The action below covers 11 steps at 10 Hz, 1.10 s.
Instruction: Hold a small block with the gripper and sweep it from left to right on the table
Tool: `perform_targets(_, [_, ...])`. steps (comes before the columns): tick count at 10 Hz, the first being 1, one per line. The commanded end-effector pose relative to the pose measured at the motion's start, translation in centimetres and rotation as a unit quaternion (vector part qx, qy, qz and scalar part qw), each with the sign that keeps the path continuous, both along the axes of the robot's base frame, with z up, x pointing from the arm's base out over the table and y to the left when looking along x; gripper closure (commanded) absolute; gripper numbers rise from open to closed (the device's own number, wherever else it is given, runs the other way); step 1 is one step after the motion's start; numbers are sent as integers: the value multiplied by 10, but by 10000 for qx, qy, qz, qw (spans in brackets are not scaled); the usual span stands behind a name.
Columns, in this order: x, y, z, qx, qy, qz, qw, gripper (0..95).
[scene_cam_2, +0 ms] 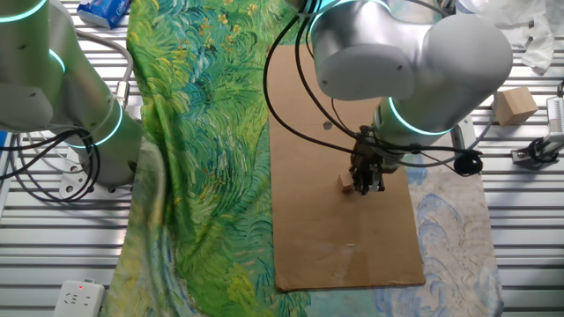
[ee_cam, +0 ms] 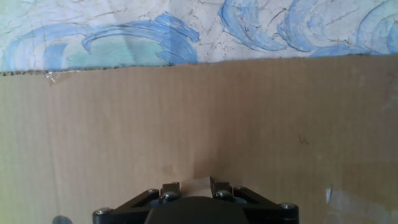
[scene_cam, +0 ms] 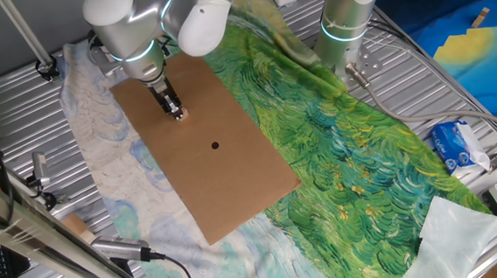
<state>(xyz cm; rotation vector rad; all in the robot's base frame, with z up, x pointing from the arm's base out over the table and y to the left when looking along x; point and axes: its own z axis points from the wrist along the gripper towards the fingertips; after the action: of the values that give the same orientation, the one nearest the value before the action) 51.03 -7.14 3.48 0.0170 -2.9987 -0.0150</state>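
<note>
The small block (scene_cam: 183, 115) is a tiny light-tan wooden cube held between the tips of my slim black gripper (scene_cam: 176, 112), down on the brown cardboard sheet (scene_cam: 233, 166). In the other fixed view the block (scene_cam_2: 345, 182) shows just left of the gripper (scene_cam_2: 361, 183). In the hand view the block (ee_cam: 194, 185) sits between the two fingers of the gripper (ee_cam: 194, 187), which is shut on it. The cardboard's black dot (scene_cam: 215, 145) lies a short way from the block.
A green swirl cloth (scene_cam: 345, 141) lies beside the cardboard, a pale blue one (scene_cam: 99, 141) under it. A second upright silver arm (scene_cam: 345, 18) stands at the back. A larger tan wooden block (scene_cam_2: 515, 105) sits on the ribbed metal table (scene_cam_2: 520, 246).
</note>
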Motion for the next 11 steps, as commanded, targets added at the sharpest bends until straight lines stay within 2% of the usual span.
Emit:
perform_targets(1, [0,1,-8,5,-22,-48,10000,950])
perform_targets(7, [5,8,-14,41,-53,-183,9998,950])
perform_targets(11, [17,27,-18,0,-88,-348,9994,950])
